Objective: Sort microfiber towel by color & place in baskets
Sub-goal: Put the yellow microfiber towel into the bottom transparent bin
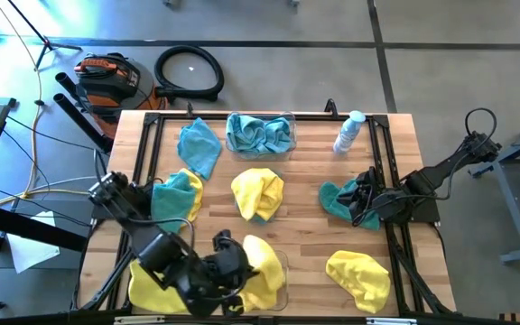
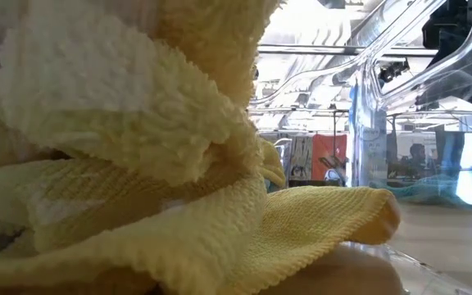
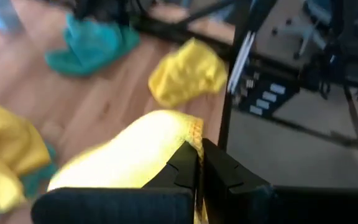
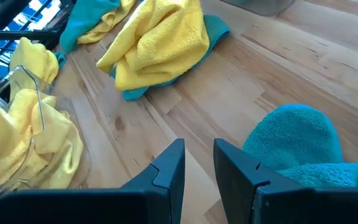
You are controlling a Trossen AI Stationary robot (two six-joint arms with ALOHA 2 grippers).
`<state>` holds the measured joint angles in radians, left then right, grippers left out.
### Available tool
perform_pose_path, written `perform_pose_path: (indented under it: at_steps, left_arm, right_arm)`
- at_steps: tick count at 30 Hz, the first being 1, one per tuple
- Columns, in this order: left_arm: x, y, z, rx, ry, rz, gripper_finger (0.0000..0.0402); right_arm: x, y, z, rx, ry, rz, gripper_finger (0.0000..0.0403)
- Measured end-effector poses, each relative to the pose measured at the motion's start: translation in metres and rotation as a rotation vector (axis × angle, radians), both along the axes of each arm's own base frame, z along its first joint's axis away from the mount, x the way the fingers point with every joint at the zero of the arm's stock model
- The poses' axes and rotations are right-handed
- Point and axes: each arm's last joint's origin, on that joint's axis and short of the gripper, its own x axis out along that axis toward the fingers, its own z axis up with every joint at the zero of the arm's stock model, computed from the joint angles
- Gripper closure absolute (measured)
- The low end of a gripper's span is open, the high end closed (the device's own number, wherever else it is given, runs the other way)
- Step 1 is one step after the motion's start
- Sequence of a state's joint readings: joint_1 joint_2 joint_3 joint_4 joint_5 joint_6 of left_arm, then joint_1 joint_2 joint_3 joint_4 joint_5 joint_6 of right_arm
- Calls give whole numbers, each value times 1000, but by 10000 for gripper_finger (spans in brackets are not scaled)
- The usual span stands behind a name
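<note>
My left gripper (image 1: 227,255) is shut on a yellow microfiber towel (image 3: 129,158) at the near edge, over the near basket (image 1: 282,267), which holds a heap of yellow towels (image 1: 156,287). The far basket (image 1: 260,134) holds teal towels. Loose on the wood lie a teal towel (image 1: 197,144), a teal-and-yellow pair (image 1: 177,194), a yellow towel on a teal one (image 1: 258,192) and a yellow towel (image 1: 359,275). My right gripper (image 4: 199,167) stands slightly open over bare wood, right beside a teal towel (image 4: 297,140). My left gripper pinches the yellow towel's woven edge (image 3: 195,132) between its two shut fingers (image 3: 180,167). The fingers slant down toward the table's near right. The cloth bunches out beyond the fingertips; whether its far part rests on the heap, I cannot tell. My right gripper: whether its finger touches the teal towel, I cannot tell.
A small light-blue-and-white bottle (image 1: 348,133) stands at the far right of the table. A dark frame rail (image 1: 388,171) runs along the right edge. In the low view the yellow heap (image 2: 138,164) fills the left. Bare wood lies between the middle towels and the right arm.
</note>
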<state>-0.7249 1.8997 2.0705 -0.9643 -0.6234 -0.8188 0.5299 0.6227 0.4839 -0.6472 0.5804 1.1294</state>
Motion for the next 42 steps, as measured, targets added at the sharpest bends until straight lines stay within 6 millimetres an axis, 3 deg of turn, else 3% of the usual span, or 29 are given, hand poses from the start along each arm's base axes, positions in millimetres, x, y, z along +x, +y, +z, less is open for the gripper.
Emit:
perform_pose_path:
  at_steps: [11, 18, 26, 33, 42]
  left_arm:
    - [36, -13, -61, -16, 206, -35, 401]
    - [71, -10, -119, -73, 386, -20, 401]
    - [96, -1, -167, -92, 521, -5, 401]
    - [103, -1, -190, -80, 555, 28, 401]
    - [103, 0, -194, -101, 545, 97, 393]
  right_arm:
    - [1, 1, 1, 17, -17, -6, 325]
    - [2, 1, 2, 38, -32, -13, 325]
    - [2, 1, 3, 58, -43, -24, 325]
    - [2, 2, 2, 68, -31, -4, 325]
    - [2, 2, 2, 54, -26, 8, 325]
